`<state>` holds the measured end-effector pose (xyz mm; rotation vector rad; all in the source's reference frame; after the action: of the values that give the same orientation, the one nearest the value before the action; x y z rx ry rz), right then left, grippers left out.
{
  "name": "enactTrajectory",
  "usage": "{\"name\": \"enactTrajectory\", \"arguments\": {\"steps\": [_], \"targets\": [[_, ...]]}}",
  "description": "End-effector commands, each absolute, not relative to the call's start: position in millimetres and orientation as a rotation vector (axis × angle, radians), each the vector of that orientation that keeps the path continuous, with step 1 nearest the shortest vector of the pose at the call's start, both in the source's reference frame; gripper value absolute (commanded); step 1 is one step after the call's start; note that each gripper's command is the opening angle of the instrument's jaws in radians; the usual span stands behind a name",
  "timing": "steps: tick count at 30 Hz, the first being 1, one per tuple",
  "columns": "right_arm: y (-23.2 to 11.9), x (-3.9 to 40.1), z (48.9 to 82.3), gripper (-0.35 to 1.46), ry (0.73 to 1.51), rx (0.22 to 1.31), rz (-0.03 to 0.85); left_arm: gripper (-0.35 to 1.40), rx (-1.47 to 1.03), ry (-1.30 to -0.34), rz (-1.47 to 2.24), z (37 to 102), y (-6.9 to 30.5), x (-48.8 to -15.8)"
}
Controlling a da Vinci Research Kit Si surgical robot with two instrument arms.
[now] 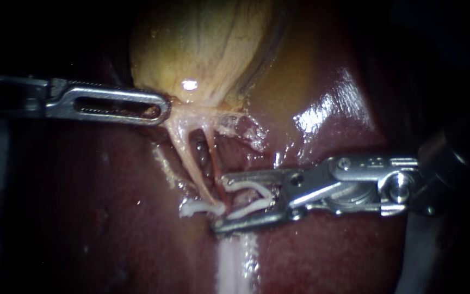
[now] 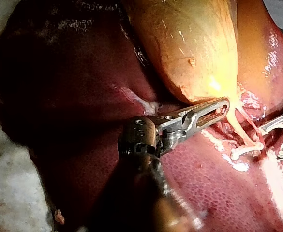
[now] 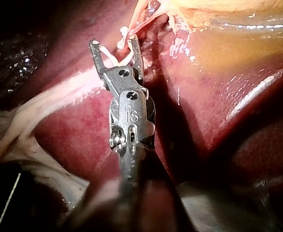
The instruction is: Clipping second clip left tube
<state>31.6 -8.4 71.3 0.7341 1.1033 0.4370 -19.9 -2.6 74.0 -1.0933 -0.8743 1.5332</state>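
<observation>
left tube (image 1: 190, 163): pale strand running from gallbladder (image 1: 208, 43) down to placed clip (image 1: 199, 207)
right instrument (image 1: 221, 202): nearer one, hand's jaws spread wide around loaded clip (image 1: 251, 208), mouth crosswise right at the tube
left instrument (image 1: 159, 106): hand clamped on gallbladder base

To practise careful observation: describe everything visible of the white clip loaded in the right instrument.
The clip is white, plastic-looking: two thin curved legs joined in a V, one seated along each jaw of the right instrument. It is open, its mouth at the tubes, beside a closed clip already on them, above the liver.
</observation>
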Motion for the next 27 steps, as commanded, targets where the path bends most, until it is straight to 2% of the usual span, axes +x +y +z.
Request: {"name": "enactTrajectory", "arguments": {"steps": [1, 27], "targets": [[-8.2, 31.5, 71.6, 0.49, 1.103, 0.733, 0.438, -0.35, -1.093, -0.874, 1.533, 74.0, -2.6, -19.9], [-7.1, 30.1, 72.8, 0.49, 1.099, 0.710, 0.457, -0.35, -1.093, -0.874, 1.533, 73.9, -2.7, -20.0]]}}
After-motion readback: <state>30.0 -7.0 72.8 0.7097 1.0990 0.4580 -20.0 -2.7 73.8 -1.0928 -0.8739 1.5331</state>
